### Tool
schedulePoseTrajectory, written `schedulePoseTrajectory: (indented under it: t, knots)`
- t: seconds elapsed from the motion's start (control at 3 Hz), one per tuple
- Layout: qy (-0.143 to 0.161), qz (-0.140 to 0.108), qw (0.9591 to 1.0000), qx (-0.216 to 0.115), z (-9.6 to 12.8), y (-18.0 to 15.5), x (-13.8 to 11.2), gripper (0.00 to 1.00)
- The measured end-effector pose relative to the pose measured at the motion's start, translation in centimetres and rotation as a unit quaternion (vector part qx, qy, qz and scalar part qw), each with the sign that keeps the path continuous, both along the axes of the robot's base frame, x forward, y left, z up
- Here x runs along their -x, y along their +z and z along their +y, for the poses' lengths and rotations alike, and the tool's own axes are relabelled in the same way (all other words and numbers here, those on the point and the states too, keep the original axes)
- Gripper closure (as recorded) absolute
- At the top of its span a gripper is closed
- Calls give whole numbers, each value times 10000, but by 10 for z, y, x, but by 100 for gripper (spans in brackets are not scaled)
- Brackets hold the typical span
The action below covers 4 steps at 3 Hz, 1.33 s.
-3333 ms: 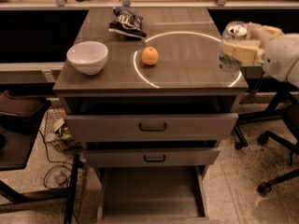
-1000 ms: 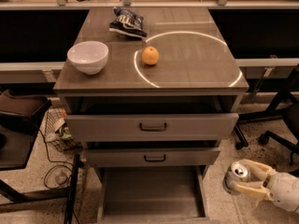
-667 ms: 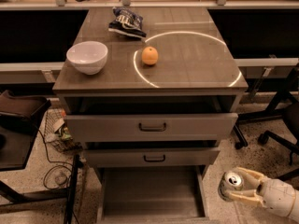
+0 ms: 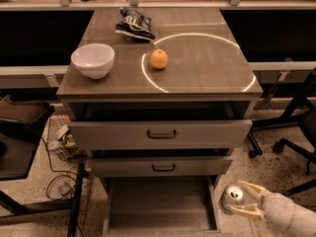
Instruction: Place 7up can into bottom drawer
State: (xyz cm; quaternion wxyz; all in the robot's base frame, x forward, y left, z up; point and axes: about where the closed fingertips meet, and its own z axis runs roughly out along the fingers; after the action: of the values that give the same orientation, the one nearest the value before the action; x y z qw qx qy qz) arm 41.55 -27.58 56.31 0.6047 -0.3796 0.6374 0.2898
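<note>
One shift logged: your gripper, clenched on the 7up can, has dropped from beside the bench top and edged left. The can now hangs just outside the open bottom drawer, by its right wall. Judgement: placement not yet done.

Gripper holds 7up can beside bottom drawer.

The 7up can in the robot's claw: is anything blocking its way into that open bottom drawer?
Nothing visible does. The gripper holds the 7up can just beside the pulled-out bottom drawer, on its right in the camera view; only that drawer's low side wall lies between them.
</note>
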Motion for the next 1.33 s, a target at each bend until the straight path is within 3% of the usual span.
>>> schedulePoseTrajectory:
  t: [0.67,1.33]
  knots:
    - [574,50,9971,-496,83,-103,-18,100]
    - [1065,272,9928,-482,150,-164,-36,100]
